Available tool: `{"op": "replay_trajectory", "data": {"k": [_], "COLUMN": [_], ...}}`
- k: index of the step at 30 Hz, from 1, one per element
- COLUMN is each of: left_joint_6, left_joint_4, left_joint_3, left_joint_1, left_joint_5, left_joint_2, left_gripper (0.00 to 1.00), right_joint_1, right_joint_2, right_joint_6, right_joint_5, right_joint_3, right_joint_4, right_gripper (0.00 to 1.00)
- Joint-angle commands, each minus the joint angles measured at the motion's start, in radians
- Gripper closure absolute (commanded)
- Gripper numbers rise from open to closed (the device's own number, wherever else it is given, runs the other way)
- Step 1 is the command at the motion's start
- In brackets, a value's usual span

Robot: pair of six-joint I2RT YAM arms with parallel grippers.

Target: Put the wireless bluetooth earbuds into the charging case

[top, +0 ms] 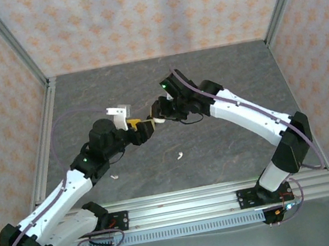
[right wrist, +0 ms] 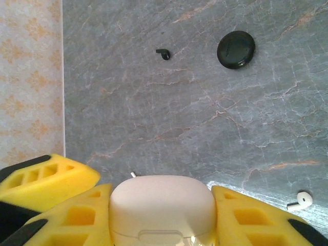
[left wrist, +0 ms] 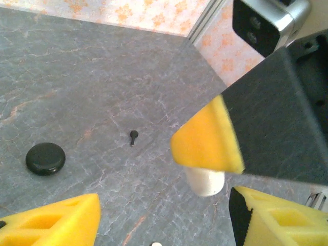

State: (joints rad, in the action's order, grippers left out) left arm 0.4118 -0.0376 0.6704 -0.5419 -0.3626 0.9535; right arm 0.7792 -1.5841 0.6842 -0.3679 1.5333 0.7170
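Observation:
My right gripper (right wrist: 161, 192) is shut on a white charging case (right wrist: 163, 205), its yellow fingers against both sides, held above the table (top: 207, 77). In the top view the white case (top: 158, 121) sits between the two grippers at mid-table. My left gripper (left wrist: 164, 205) is open and empty, its fingertips right beside the case (left wrist: 205, 182). One left finger (right wrist: 46, 179) shows beside the right gripper's. A black earbud (right wrist: 163, 53) lies on the table beyond. A white earbud (right wrist: 300, 200) lies at lower right. Two white earbuds (top: 180, 154) (top: 114, 176) rest nearer the arm bases.
A round black case (right wrist: 236, 49) lies shut on the table near the black earbud (left wrist: 133, 137); the left wrist view shows this black case (left wrist: 45, 158) at the left. Patterned walls and metal frame posts (top: 36, 82) border the table.

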Motion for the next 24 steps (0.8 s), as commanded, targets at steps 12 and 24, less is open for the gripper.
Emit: {"op": "replay_trajectory", "data": {"k": [12, 24], "left_joint_6": [0.092, 0.078], "left_joint_4": [-0.387, -0.420], "left_joint_3": [-0.066, -0.048], "left_joint_1": [-0.006, -0.039], "left_joint_5": [-0.132, -0.174], "left_joint_2": [0.063, 0.091], "left_gripper": [0.38, 0.45], "right_joint_1": [-0.017, -0.041], "right_joint_2": [0.138, 0.165], "right_joint_6": [0.151, 0.201], "right_joint_5": [-0.032, -0.059], "right_joint_3": [-0.078, -0.100], "right_joint_4": [-0.076, -0.088], "right_gripper": [0.63, 0.63]}}
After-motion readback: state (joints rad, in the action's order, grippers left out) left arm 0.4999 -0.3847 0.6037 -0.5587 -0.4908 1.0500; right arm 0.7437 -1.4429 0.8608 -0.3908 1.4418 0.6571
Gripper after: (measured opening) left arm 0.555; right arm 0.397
